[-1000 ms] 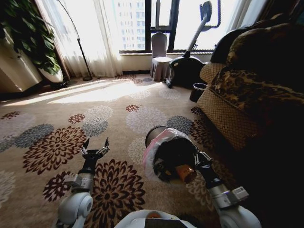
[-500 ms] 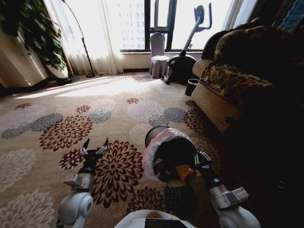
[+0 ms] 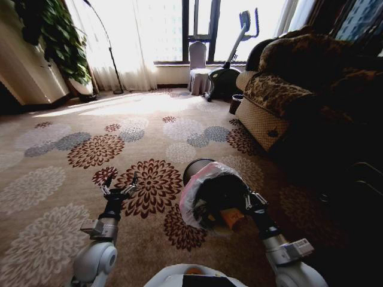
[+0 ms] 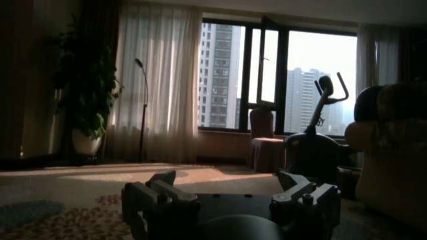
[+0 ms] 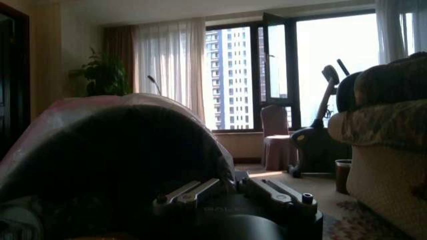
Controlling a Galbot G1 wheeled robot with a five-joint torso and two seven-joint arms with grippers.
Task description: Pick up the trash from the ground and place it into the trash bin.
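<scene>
The left arm reaches forward and low from the shoulder, its grey wrist segment in line behind the black left gripper (image 3: 119,185). That gripper points ahead with its two fingers (image 3: 108,182) spread in a V, nothing between them; in the left wrist view the left gripper's jaws stand wide apart with clear space in the gap.

The right arm extends forward on the other side, angled slightly inward, a white-tagged grey wrist behind the right gripper (image 3: 254,202). Its jaws sit close together, clamped on the rim of the trash bin (image 3: 210,179), which hangs tilted just ahead of the fingers.
</scene>
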